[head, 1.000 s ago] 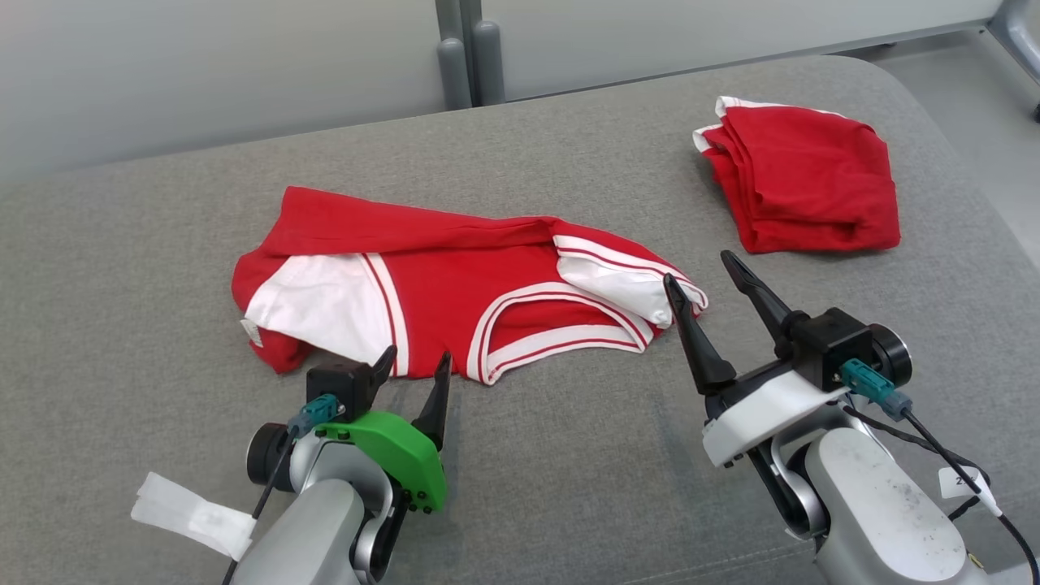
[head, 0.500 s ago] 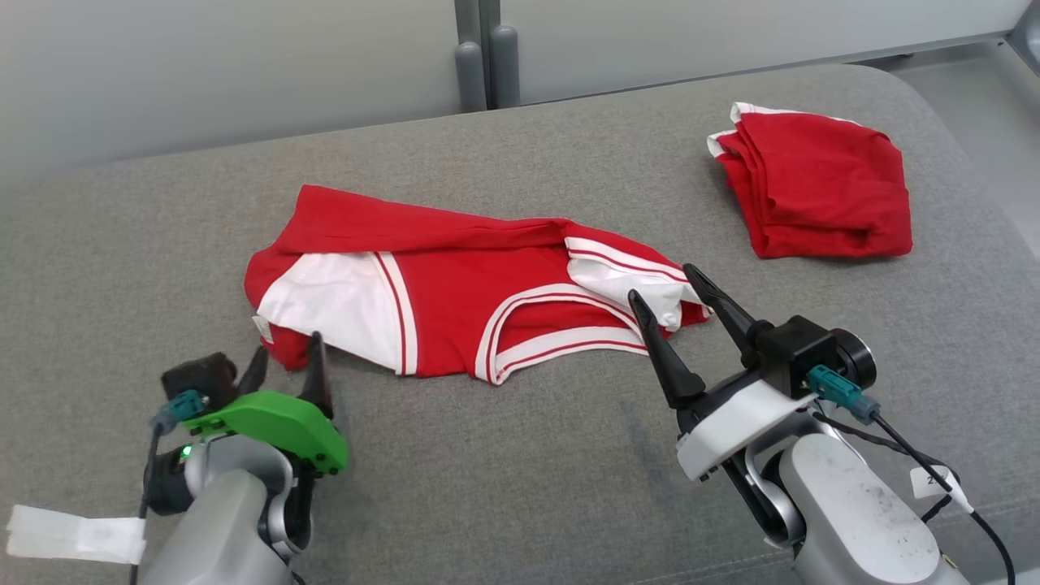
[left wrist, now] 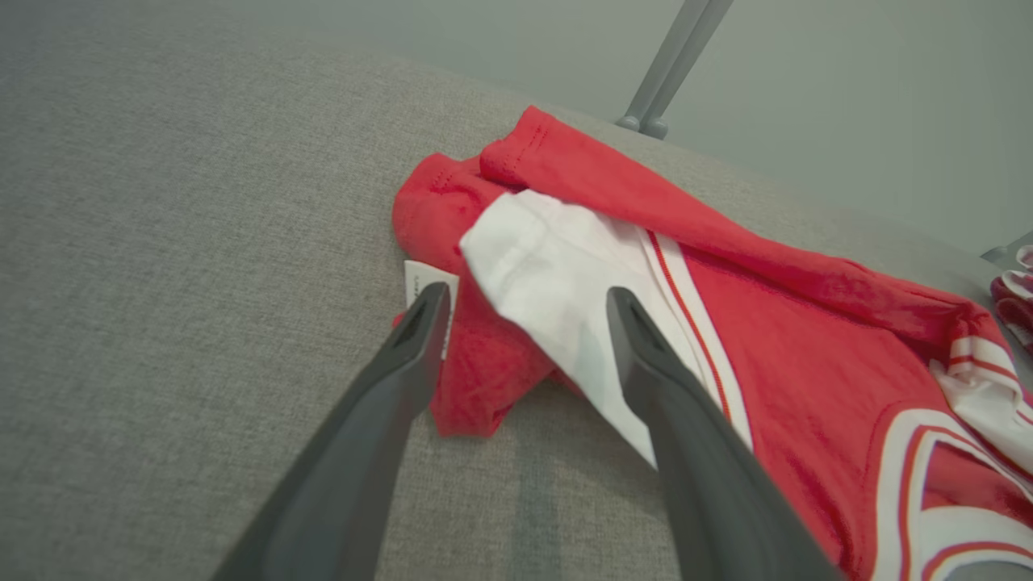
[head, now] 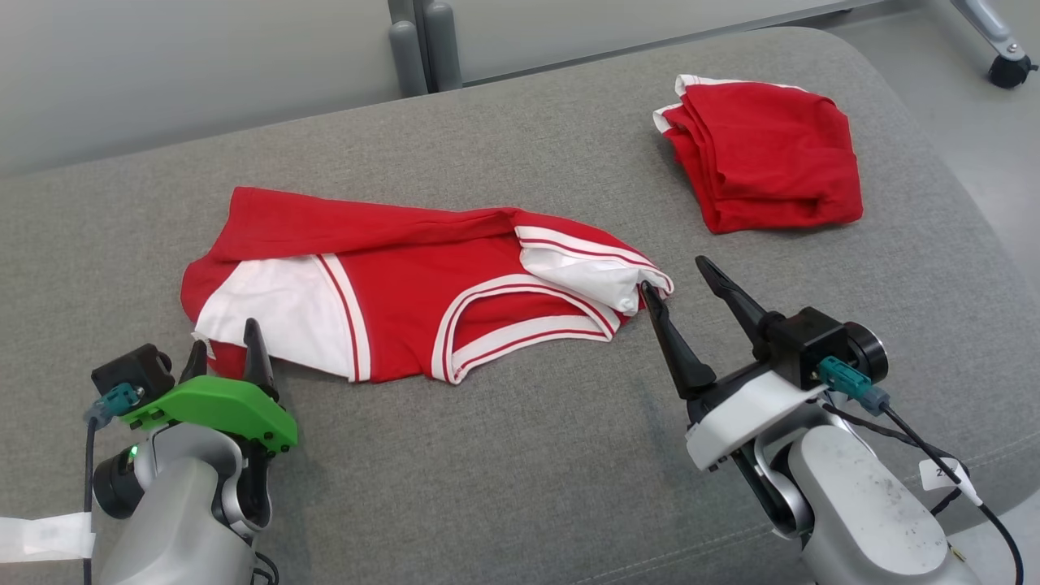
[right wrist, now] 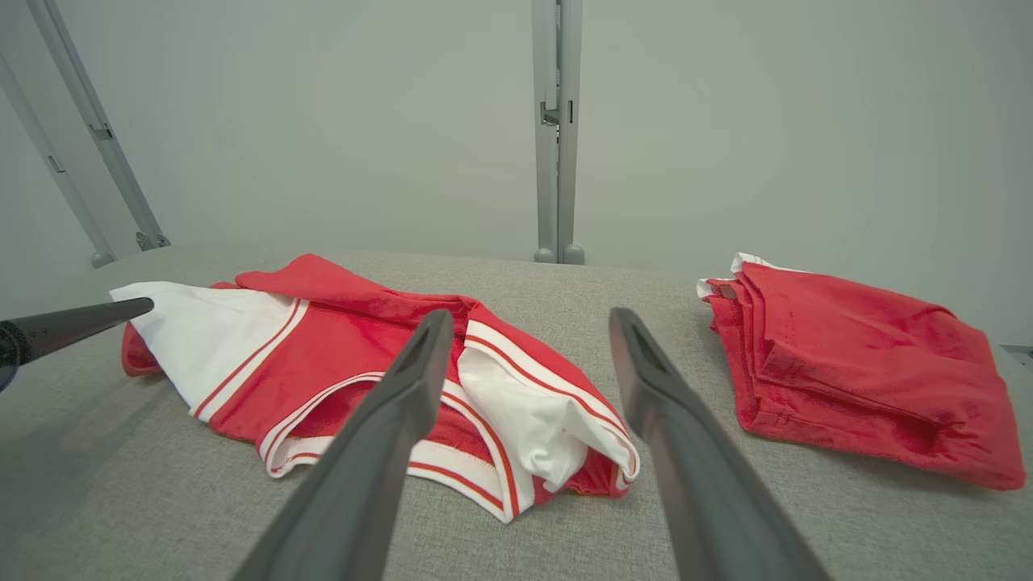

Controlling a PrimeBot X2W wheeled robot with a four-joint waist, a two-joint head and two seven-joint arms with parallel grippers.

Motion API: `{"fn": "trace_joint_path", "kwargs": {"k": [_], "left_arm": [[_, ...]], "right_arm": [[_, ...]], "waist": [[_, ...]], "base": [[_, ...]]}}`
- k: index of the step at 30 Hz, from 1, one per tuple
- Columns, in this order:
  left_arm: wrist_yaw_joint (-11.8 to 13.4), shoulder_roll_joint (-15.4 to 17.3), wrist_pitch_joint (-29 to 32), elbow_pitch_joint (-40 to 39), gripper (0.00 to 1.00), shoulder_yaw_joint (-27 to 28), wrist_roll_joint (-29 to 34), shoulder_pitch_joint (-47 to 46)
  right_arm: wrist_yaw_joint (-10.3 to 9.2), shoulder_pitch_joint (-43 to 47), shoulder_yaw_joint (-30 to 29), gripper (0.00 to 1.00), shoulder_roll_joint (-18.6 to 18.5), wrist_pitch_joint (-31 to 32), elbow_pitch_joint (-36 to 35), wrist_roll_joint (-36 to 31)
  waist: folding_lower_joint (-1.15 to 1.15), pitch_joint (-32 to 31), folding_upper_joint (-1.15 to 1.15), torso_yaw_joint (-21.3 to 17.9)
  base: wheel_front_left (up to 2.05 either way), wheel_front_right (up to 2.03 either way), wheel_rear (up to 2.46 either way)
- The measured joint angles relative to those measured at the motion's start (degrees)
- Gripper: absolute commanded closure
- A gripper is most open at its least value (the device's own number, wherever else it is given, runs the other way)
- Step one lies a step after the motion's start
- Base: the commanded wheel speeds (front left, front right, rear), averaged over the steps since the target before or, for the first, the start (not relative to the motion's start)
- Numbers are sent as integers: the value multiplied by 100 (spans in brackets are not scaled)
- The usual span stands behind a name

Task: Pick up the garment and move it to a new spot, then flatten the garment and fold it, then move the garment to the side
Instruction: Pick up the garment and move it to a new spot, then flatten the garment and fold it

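While both pairs of my jaws stand wide apart with nothing in them, a grey upholstered surface spreads beneath and ahead of them. Stretched across it, from one pair of jaws to the other, lies the garment, a red shirt with white sleeves and striped white trim. It is rumpled and partly doubled over itself, its neckline turned toward me. Farther out than my right jaws and to their outer side, well apart from the garment, sits a folded red garment in a squarish stack. My left gripper is poised at the garment's near left corner, one finger over the white sleeve panel and the other at the red edge beside it; whether either touches the cloth I cannot tell. My right gripper stands at the opposite end, its inner fingertip right at the tip of the bunched white sleeve and its outer finger over bare grey fabric. Straight ahead, past the far edge of the surface, rise twin grey posts. A small white care label pokes out of the garment by my left jaws' outer fingertip.
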Motion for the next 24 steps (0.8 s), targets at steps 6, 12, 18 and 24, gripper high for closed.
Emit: {"fn": "trace_joint_path", "kwargs": {"k": [6, 12, 18, 24], "left_arm": [[48, 8, 0, 19, 7, 180, 37, -130], [48, -32, 0, 7, 100, 237, 192, -231], [44, -179, 0, -24, 100, 99, 375, -231], [-182, -318, -12, -392, 100, -145, 533, -231]], "right_arm": [[-1, -41, -22, 0, -29, 0, 4, -8], [-41, -41, -56, 0, -49, 0, 33, -8], [-51, -40, -125, 0, -74, -1, 42, -7], [21, -40, -7, 0, -62, -1, 37, -7]], "waist": [[0, 76, 0, -111], [0, 93, 0, -113], [0, 65, 0, -3], [0, 25, 0, 153]], "base": [[0, 0, 0], [0, 0, 0], [0, 0, 0], [0, 0, 0]]}}
